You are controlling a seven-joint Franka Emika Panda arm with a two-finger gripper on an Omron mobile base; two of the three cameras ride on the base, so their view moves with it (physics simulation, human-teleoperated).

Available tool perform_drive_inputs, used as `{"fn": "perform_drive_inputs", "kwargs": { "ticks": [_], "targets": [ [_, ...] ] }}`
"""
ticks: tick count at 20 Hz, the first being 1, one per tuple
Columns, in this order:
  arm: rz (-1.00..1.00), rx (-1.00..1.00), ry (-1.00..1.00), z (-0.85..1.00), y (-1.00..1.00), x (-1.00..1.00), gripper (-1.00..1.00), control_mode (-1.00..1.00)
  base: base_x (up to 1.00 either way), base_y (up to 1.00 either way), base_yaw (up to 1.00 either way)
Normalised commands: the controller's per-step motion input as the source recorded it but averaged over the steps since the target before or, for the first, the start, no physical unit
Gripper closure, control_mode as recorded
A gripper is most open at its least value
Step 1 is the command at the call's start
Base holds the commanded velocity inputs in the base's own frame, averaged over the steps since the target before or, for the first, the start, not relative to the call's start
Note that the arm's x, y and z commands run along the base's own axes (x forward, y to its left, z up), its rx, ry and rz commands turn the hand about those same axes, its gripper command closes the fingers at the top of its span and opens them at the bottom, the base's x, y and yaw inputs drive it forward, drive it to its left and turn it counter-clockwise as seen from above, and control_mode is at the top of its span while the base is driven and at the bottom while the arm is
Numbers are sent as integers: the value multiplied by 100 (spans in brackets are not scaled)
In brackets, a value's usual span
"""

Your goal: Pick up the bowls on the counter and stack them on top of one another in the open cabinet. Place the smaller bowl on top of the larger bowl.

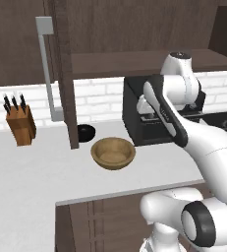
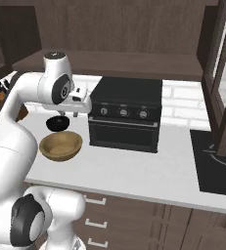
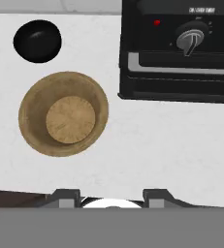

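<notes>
neither bowl has been grasped yet; the approach to the first pick is judged to be in hand.

the wide, shallow, light-brown wooden bowl is seen left of centre in the hand view, resting on the pale grey-white table, with the small glossy black round bowl apart from it in the upper left and a black countertop oven in the upper right. the jaws are spread and nothing is held; the gripper hangs high over the table, off to the side of the wooden bowl. in the left base view the dark brown wooden wall cabinet stands open across the upper frame, its shelf bare, and a wooden knife block sits at mid left. the next move is judged to call for centring over the wooden bowl's rim and descending, since it must go in first.
</notes>
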Motion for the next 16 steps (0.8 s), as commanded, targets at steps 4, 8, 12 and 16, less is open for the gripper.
{"fn": "perform_drive_inputs", "kwargs": {
  "ticks": [4, 8, 12, 16],
  "targets": [
    [0, -1, 0, -27, 59, 17, -100, -100, 0, 0, 0],
    [2, -11, 4, -44, 100, 39, -100, -100, 0, 0, 0],
    [14, -20, 1, -47, 100, 18, -100, -100, 0, 0, 0],
    [26, -21, -2, -49, 88, 5, -100, -100, 0, 0, 0]
  ]
}}
